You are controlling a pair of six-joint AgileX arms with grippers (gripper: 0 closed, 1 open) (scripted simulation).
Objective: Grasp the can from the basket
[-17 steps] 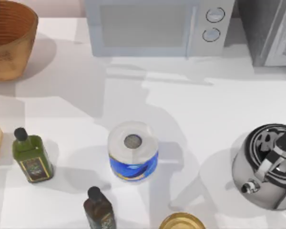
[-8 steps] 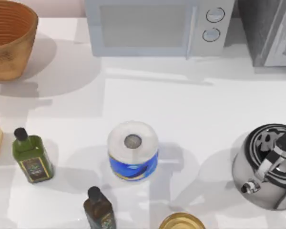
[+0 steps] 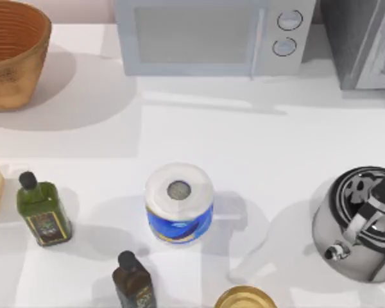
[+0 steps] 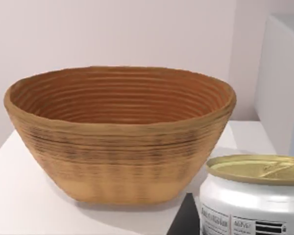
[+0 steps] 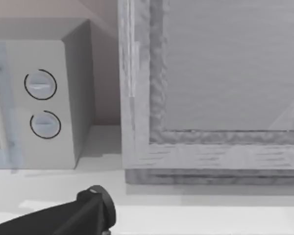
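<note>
White tabletop: beyond my left pincer's can, whose grip I cannot tell, stands the basket.

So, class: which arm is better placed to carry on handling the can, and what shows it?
Left. Its wrist view shows the can right up close, outside the basket behind it. The right wrist view faces the microwave, far from both.

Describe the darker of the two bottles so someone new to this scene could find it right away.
Start at the blue-and-white paper roll in the middle of the white table. Just below and left of it in the top view stands the dark brown bottle. Unlike the green bottle farther left, its glass is brown.
</note>
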